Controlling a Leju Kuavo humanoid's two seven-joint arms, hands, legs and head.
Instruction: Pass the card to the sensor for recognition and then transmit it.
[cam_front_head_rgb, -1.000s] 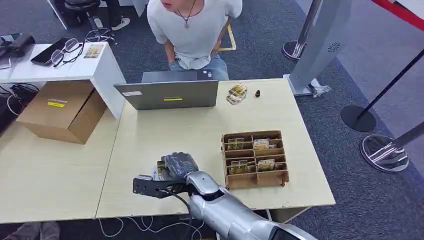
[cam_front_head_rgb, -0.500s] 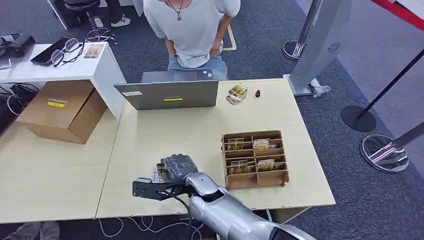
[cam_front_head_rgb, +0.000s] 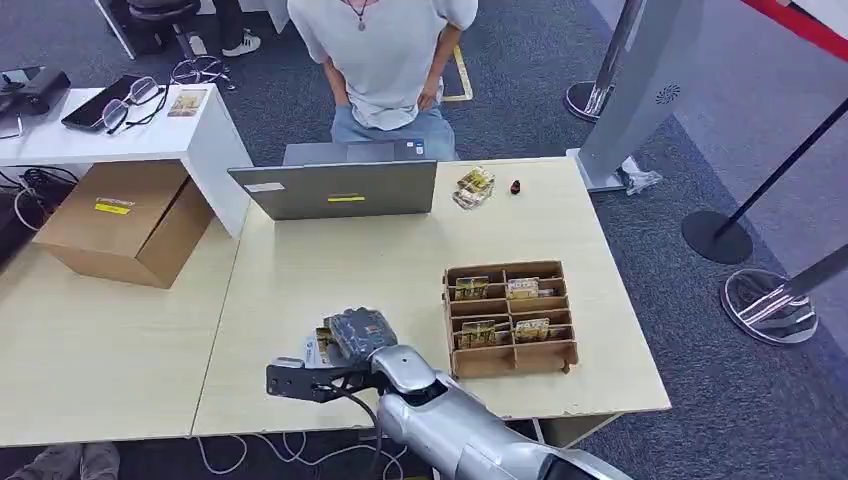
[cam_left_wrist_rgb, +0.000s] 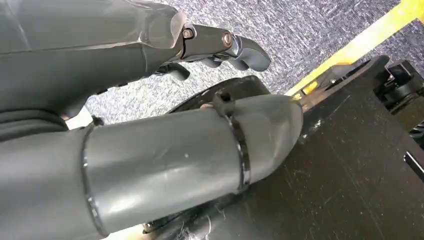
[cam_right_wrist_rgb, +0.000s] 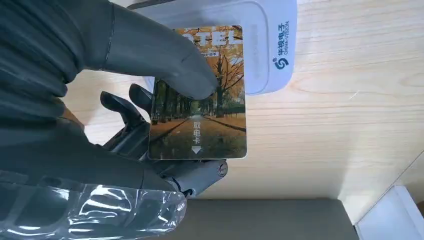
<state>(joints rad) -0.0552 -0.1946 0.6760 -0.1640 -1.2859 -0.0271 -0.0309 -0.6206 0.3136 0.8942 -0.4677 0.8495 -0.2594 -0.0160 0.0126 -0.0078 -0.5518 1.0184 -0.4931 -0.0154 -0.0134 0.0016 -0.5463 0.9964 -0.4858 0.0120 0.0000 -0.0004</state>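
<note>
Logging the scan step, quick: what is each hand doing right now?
Left hand: holds nothing, fingers nearly straight.
Right hand: holds the card over the white sensor.

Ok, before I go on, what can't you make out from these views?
- Whether the card touches the white sensor: right wrist view, the card covers it.
- Sensor in the head view: the right hand hides it.
- Cards in the wooden tray: print too small.
- Left hand: its fingertips are partly hidden.
</note>
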